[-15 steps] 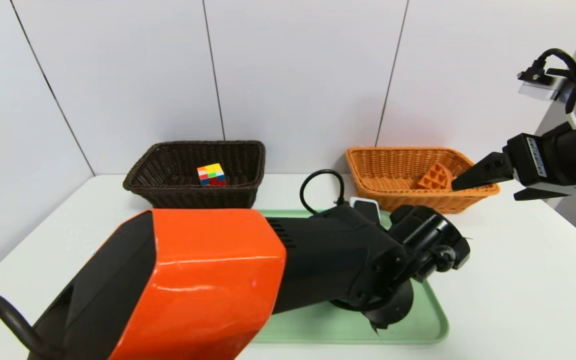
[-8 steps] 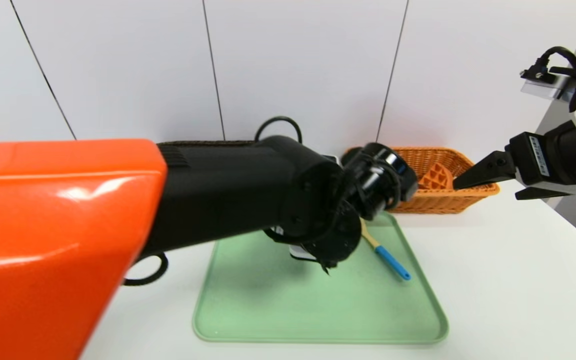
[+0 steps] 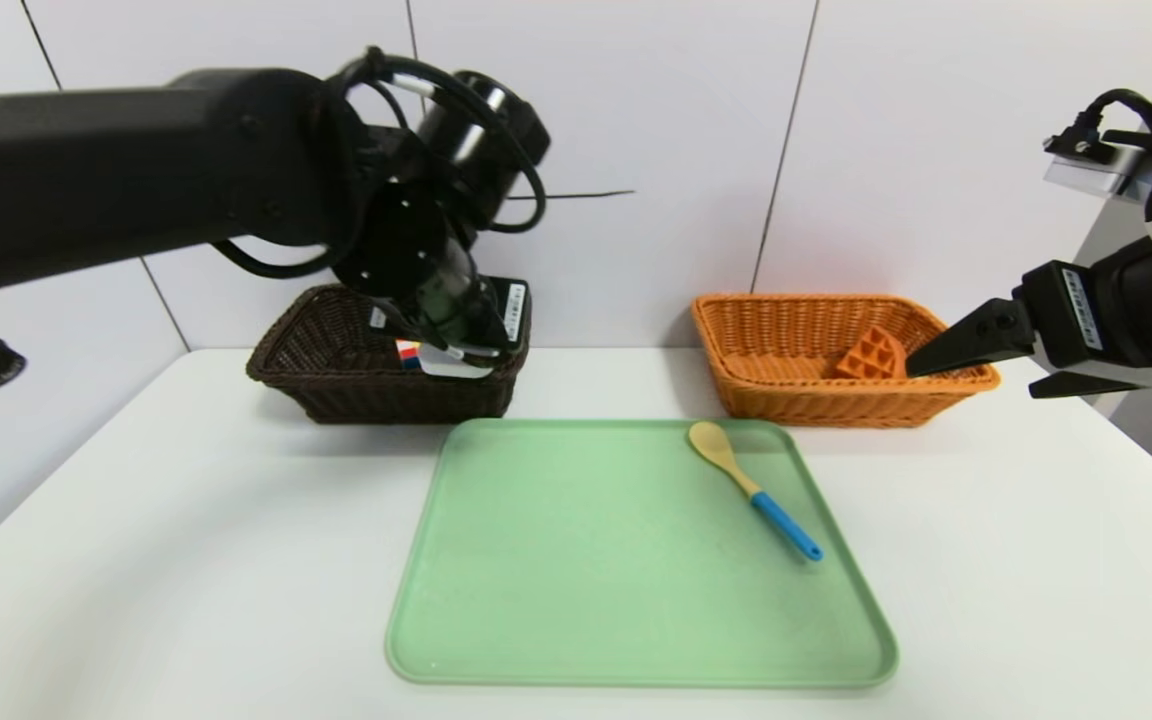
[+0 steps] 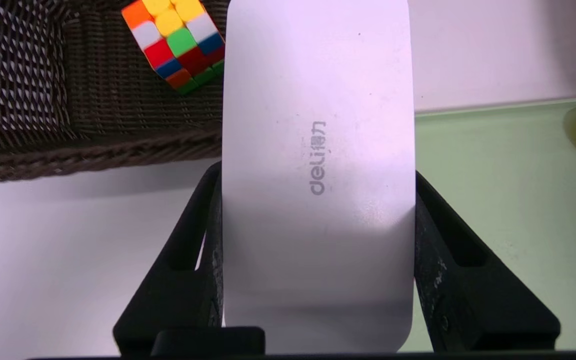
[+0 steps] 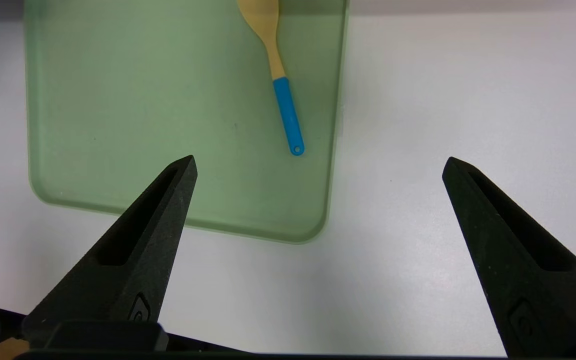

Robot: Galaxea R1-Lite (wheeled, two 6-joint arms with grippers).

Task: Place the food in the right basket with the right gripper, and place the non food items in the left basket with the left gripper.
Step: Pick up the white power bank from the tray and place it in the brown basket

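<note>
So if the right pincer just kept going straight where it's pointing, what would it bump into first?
Probably the green tray's edge or the white table beside it, since both show between the right pincer's open tips. How far down they are is hard to tell.

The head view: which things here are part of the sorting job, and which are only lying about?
Part of the job:
- white case, in left gripper
- puzzle cube
- wooden spoon
- waffle wedge
- dark basket
- orange basket
- right gripper, idle, open

Only there:
- green tray, under the spoon
</note>
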